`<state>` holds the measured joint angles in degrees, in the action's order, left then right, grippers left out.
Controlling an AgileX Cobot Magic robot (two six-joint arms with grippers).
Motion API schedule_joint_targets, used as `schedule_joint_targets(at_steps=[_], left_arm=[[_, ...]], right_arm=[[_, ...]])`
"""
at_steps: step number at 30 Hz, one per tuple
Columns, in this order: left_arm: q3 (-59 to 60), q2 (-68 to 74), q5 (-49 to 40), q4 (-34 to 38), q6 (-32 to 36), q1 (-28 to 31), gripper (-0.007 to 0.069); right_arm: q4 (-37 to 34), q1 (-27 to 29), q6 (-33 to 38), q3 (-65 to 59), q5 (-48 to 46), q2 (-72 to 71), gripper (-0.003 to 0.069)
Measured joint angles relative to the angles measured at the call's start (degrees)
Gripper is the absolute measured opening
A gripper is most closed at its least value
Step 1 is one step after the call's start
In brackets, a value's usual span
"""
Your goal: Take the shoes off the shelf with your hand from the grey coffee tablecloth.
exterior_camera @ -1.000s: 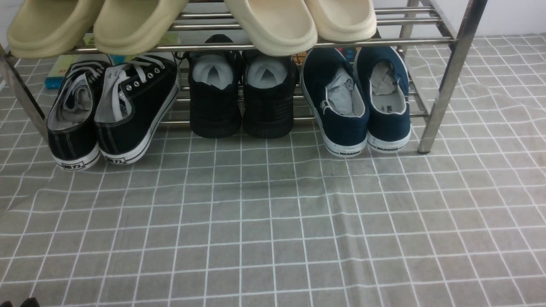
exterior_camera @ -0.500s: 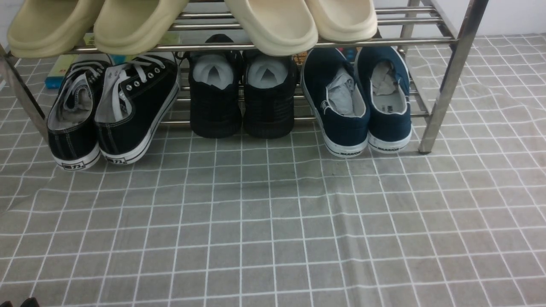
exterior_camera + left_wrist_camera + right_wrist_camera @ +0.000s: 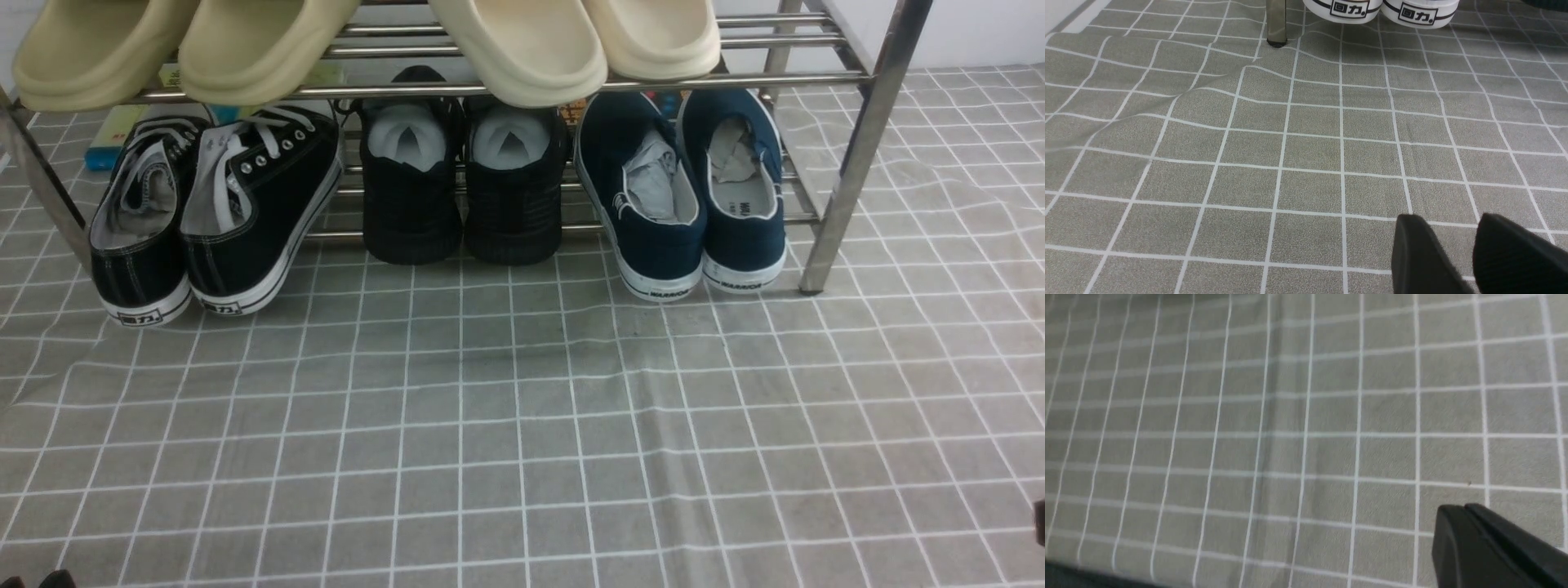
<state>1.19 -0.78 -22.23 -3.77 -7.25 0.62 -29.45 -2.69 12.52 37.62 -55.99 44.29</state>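
The navy slip-on shoes (image 3: 694, 204) stand side by side at the right end of the shelf's lower tier, heels toward me, crumpled paper inside. The steel-tube shelf (image 3: 853, 155) stands on the grey grid tablecloth (image 3: 522, 425). My left gripper (image 3: 1449, 228) is open and empty, low over the cloth near the shelf's left leg (image 3: 1276, 22); in the front view only a dark sliver of it (image 3: 49, 580) shows at the bottom left corner. My right gripper (image 3: 1466, 508) is shut and empty above bare cloth; a dark sliver (image 3: 1040, 523) shows at the right edge. Both are far from the shoes.
Black lace-up sneakers (image 3: 220, 212) sit at the left of the lower tier, their white heels also in the left wrist view (image 3: 1343, 8). All-black shoes (image 3: 461, 188) sit in the middle. Beige slippers (image 3: 522, 41) fill the top tier. Books (image 3: 114, 135) lie behind.
A dark sliver of my right arm has come into the front view at the right edge. The shoes and the shelf have not moved.
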Motion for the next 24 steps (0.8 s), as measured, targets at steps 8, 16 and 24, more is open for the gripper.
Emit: schedule_joint_targets(at_steps=[8, 16, 24], left_arm=[[0.00, 0.00, 0.00, 0.00, 0.00, 0.00, 0.0240], [0.00, 0.00, 0.00, 0.00, 0.00, 0.00, 0.0240], [0.00, 0.00, 0.00, 0.00, 0.00, 0.00, 0.0240]], right_arm=[[-5.10, -8.61, 7.47, 13.96, 0.21, 17.23, -0.0001], [12.81, -19.22, -6.94, 35.27, 1.34, 39.89, 0.0001], [20.41, -24.72, -9.24, 56.46, -0.18, 59.19, 0.0122]])
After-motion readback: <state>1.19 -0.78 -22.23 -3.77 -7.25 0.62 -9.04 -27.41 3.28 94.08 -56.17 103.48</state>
